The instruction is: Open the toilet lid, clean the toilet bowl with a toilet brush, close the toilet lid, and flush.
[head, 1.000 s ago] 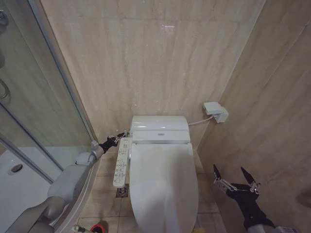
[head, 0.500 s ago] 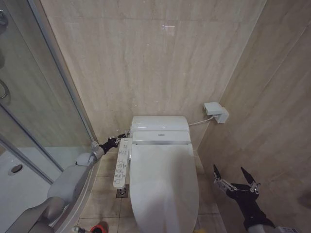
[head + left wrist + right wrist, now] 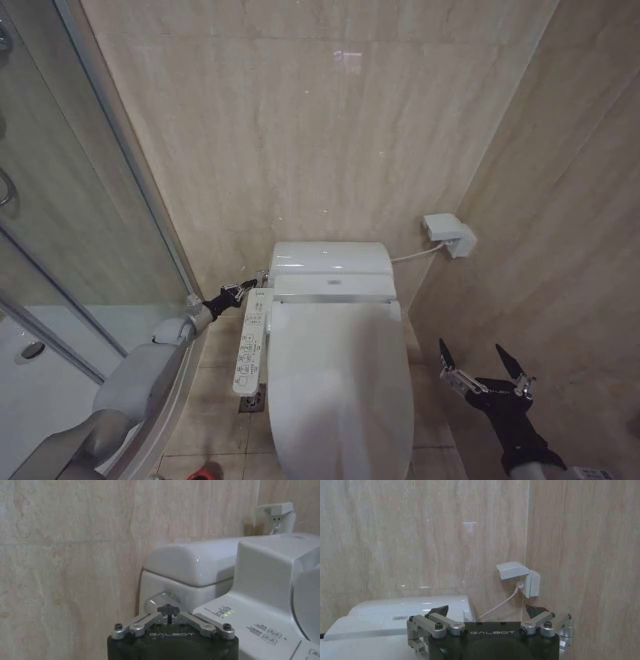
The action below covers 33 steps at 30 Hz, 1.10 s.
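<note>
Your left gripper (image 3: 251, 287) has its fingers together, tips at the round silver flush knob (image 3: 158, 602) on the tank's (image 3: 330, 256) side, just above the button panel (image 3: 251, 341). "GALBOT" is printed on the gripper body; three green lights glow on the panel. At 3 o'clock from the panel, the lid (image 3: 338, 385) lies shut over the bowl. Your right gripper (image 3: 478, 363) hangs at the lid's 3 o'clock, fingers apart, holding nothing. A wall socket (image 3: 519, 579) sits at its 12 o'clock.

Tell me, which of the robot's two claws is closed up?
The left gripper, fingers pinched shut beside the toilet tank's round silver knob. The right gripper hangs open, fingers spread wide, right of the toilet lid.
</note>
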Available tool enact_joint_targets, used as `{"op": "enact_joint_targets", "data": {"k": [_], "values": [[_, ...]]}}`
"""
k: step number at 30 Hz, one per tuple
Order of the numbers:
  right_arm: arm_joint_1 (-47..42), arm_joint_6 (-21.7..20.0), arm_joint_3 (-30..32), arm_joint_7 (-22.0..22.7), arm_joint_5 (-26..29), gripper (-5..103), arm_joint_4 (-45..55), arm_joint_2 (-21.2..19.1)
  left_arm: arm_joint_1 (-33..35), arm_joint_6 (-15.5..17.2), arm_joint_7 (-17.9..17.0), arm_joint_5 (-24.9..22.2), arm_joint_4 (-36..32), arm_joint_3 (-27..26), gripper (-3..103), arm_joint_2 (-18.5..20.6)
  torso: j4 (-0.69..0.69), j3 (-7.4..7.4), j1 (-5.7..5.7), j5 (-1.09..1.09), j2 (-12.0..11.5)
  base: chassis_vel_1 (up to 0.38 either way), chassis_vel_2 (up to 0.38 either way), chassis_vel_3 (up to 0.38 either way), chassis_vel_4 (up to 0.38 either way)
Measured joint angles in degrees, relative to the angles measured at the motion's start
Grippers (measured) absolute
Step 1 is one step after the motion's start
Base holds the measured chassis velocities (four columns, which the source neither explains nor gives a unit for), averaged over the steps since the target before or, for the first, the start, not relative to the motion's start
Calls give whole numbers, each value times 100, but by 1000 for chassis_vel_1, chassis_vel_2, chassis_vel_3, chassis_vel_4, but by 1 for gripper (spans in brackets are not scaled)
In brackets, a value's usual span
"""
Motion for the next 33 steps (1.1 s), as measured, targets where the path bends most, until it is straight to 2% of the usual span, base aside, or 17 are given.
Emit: {"op": "enact_joint_targets", "data": {"k": [17, 23, 27, 29, 33], "values": [[0, 0, 0, 0, 0, 100, 0, 0, -56, -52, 299, -13, 385, -34, 0, -147, 0, -1, -2, 2, 1, 0, 0, 0, 0], [0, 0, 0, 0, 0, 100, 0, 0, -60, -62, 305, -9, 553, -34, 0, -231, 3, -1, -2, 1, 0, 0, 0, 0, 0], [0, 0, 0, 0, 0, 100, 0, 0, -108, -106, 289, -10, 767, -13, 0, -359, -4, 0, -1, -2, 0, 0, 0, 0, 0], [0, 0, 0, 0, 0, 100, 0, 0, -122, -110, 240, -12, 831, -48, 0, -419, 1, 0, -1, 1, 0, 0, 0, 0, 0], [0, 0, 0, 0, 0, 100, 0, 0, -103, -108, 126, 17, 828, -178, 0, -484, -3, 0, -1, 0, 0, 0, 0, 0, 0]]}}
